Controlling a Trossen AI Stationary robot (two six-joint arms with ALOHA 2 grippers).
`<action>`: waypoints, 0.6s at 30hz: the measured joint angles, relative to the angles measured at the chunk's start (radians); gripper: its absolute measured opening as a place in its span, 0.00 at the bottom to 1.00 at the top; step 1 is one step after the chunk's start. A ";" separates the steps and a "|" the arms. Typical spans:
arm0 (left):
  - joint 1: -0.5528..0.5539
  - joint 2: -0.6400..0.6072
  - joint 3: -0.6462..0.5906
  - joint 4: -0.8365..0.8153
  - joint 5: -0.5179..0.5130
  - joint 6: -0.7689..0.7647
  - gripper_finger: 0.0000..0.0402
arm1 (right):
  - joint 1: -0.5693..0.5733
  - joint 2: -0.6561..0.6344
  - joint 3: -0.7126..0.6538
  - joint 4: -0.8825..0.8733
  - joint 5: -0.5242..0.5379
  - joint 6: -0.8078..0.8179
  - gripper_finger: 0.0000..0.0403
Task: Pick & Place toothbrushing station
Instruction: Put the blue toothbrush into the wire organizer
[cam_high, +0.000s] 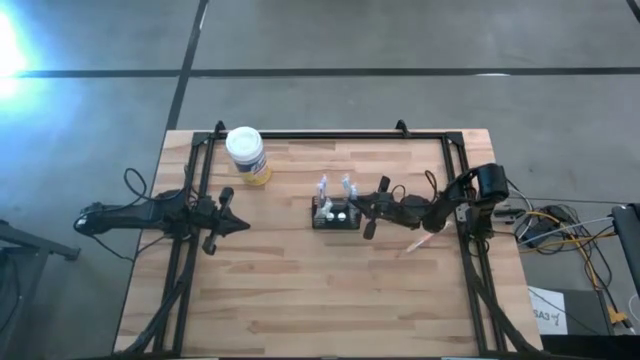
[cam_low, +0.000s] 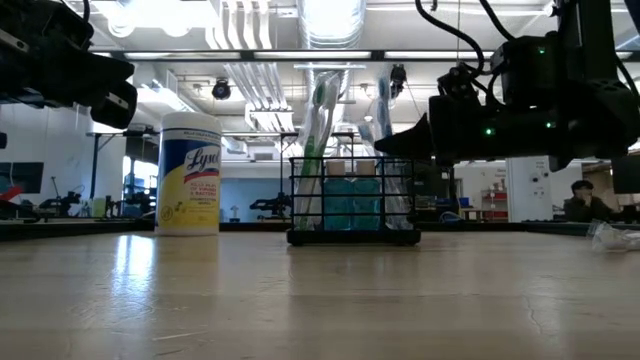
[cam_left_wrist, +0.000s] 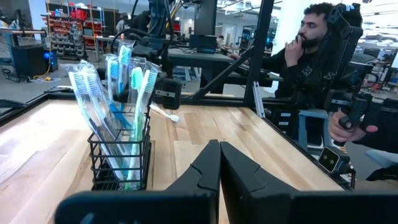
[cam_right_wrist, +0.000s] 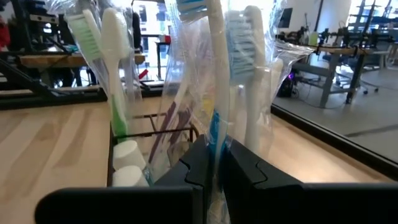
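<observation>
The toothbrushing station (cam_high: 335, 215) stands upright near the middle of the wooden desk (cam_high: 300, 300), a black wire-sided holder packed with toothbrushes sealed in crinkly clear wrap. The right hand (cam_high: 366, 208) is at the station's side, and the right wrist view shows its fingers pinched shut on one wrapped toothbrush (cam_right_wrist: 216, 74), a slim white handle with blue trim. That brush appears to stand in the holder, so the step in hand looks like seating or lifting it. To do it well, I judge the hand should move straight along the brush's axis, slowly, since the slick film can slip between the pads and a sideways pull could tip the light wire frame or drag neighbouring brushes. The left hand (cam_high: 238, 225) waits well apart on the desk's left side, fingers pressed together and empty. A round wipes canister (cam_high: 247, 155) with a white lid and yellow label stands behind it. One more wrapped item (cam_high: 418, 243) lies flat beside the right arm.
</observation>
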 joint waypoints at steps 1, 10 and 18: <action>0.000 0.000 0.000 0.000 0.000 0.000 0.02 | 0.000 0.000 0.000 0.000 0.000 0.003 0.05; 0.000 0.000 0.000 0.000 0.000 0.003 0.03 | 0.000 0.000 0.001 -0.012 0.000 0.051 0.06; 0.000 0.000 0.000 0.000 0.000 0.003 0.01 | 0.000 -0.002 0.011 -0.017 0.000 0.102 0.16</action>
